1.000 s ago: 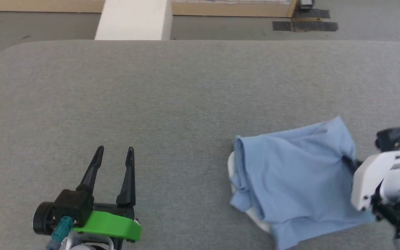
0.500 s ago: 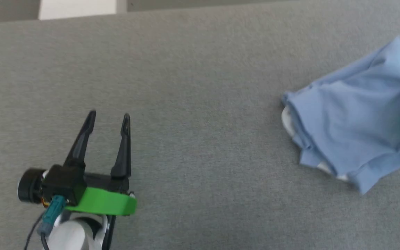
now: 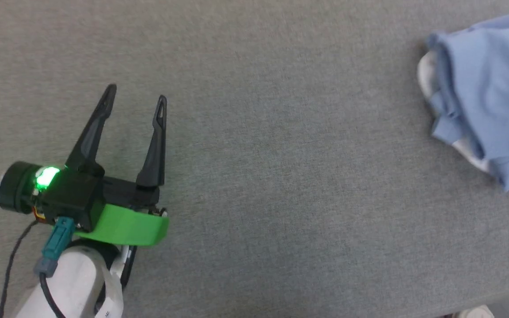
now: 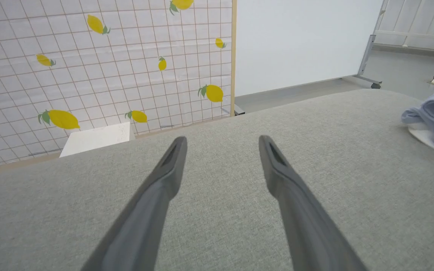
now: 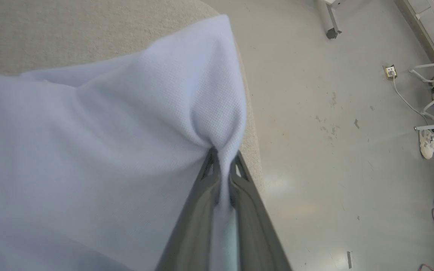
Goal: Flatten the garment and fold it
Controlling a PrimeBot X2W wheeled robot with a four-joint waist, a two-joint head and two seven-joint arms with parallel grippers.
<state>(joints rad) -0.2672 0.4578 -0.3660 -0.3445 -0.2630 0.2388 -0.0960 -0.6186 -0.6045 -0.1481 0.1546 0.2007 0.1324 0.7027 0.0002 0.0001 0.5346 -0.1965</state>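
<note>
Flattening step: your right gripper (image 5: 222,157) pinches the shirt (image 5: 89,150) (hem or sleeve, unclear), left gripper (image 3: 136,92) spread empty; bring it across next.

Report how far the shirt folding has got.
Done: nothing folded; the garment lies bunched on the grey surface. In hand: the right gripper is shut on a pinch of its fabric. The left gripper is open and empty, apart from it. Left: flattening, then all folds.
</note>
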